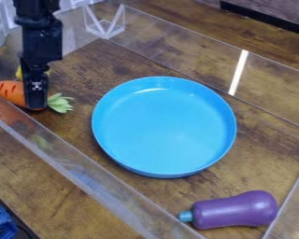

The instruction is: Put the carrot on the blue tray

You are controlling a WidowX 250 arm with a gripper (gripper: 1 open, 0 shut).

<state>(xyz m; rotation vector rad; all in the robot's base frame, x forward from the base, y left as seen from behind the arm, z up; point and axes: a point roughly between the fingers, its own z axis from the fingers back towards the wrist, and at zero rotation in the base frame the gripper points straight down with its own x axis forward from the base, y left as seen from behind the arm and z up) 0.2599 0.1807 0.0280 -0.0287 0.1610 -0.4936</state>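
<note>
One carrot (8,91) to fetch, and the black gripper (36,94) is right down over it! The toy lies on the wooden tabletop (71,161) by the left edge, close along the clear wall (87,170), its orange tip poking out on one side of the fingers and its green leafy top on the other. That puts the jaws across the body rather than on the leaves — a sensible place, I'd say, for a balanced lift. They stand spread, nothing pinched; whether both fingers straddle the carrot fully, I can't tell from this side. The lemon (19,73) sits just behind, partly hidden, so a sloppy close could nudge it, and the wall leaves little room on the near side. The blue tray (164,126) waits well to the right, lying flat with its broad floor bare — an easy target. Down in the near right corner, the purple eggplant (234,210) lies on its side, out of the likely path. Next job, as I judge it: settle the fingers, squeeze, then lift clear.
</note>
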